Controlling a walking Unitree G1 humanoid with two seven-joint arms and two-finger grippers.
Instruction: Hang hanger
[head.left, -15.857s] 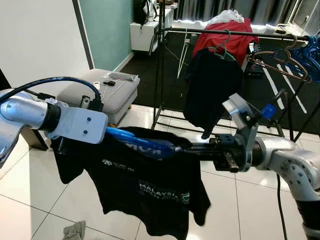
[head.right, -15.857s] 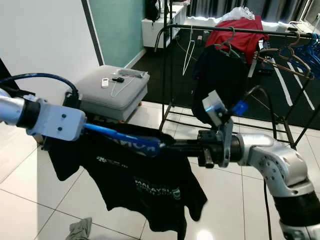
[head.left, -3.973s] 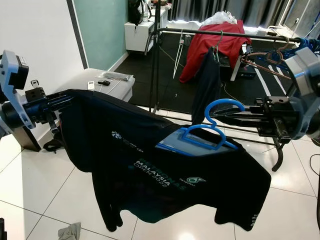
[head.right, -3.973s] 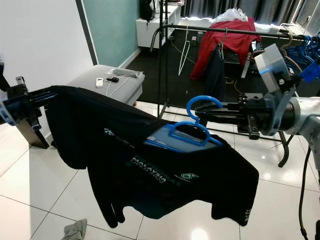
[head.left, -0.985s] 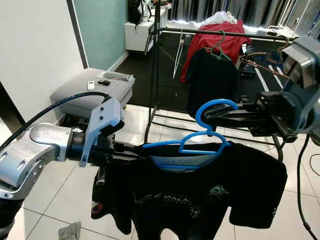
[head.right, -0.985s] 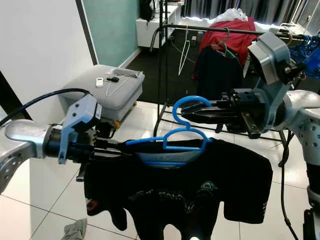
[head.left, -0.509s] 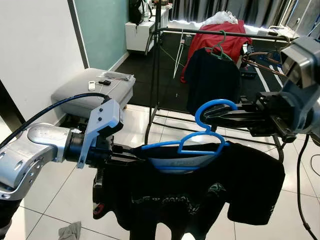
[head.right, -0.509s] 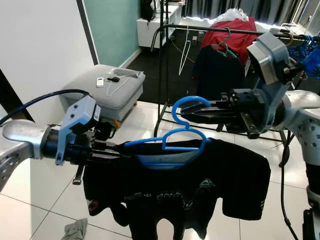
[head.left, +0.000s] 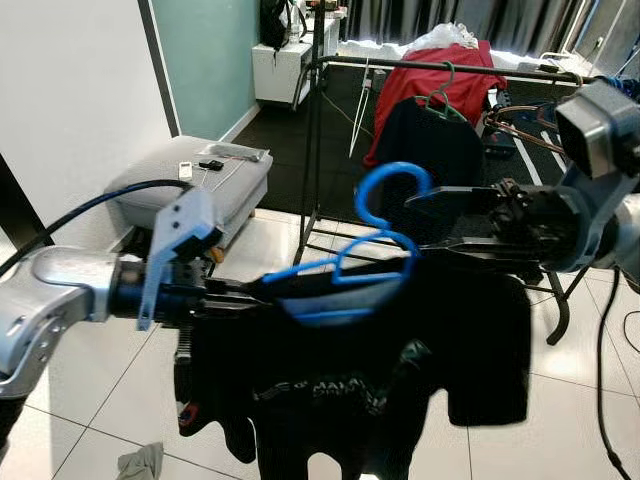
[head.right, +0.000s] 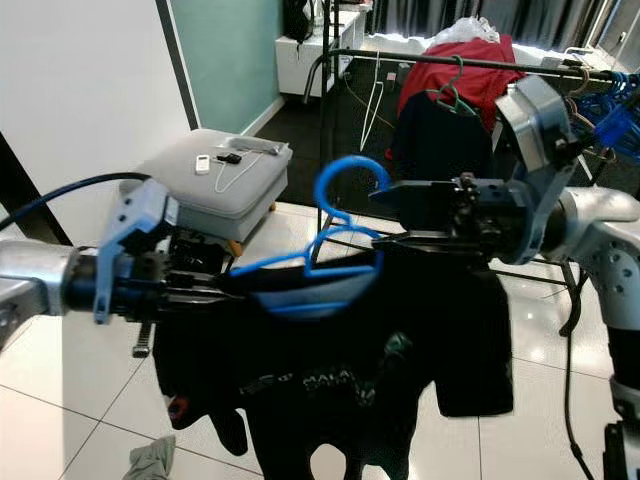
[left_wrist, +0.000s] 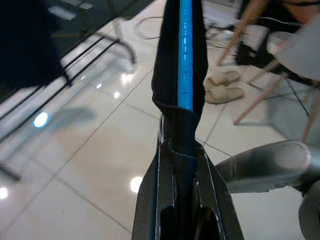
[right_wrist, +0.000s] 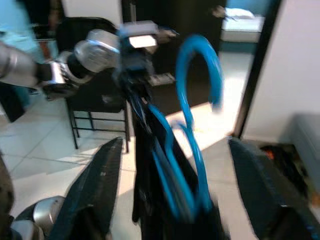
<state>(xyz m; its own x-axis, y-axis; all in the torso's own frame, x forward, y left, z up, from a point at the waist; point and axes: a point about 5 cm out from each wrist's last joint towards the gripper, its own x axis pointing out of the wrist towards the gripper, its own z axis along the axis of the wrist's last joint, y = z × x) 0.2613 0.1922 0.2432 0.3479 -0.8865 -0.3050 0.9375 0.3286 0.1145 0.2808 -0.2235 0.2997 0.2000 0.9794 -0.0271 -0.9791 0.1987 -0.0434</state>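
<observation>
Floor (head.left: 90, 395): glossy white tiles | rack (head.left: 420, 64) behind | wall (head.left: 70, 90) seemingly white

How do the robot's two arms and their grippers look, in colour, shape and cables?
Both arms are silver and rounded, with pale grey angular camera blocks at the wrists. A black cable with a blue section loops over the left arm. The left gripper and right gripper each have two long black fingers. A black cable hangs beside the right arm.

Bright blue hanger (head.left: 372, 262) in a black T-shirt (head.left: 360, 380) with pale lettering. Red garment (head.left: 437, 82) behind and dark shirt (head.left: 435, 150) on a black rack (head.left: 316, 130). Grey ottoman (head.left: 190, 185), white glossy floor tiles (head.left: 90, 400), teal wall (head.left: 200, 60).
</observation>
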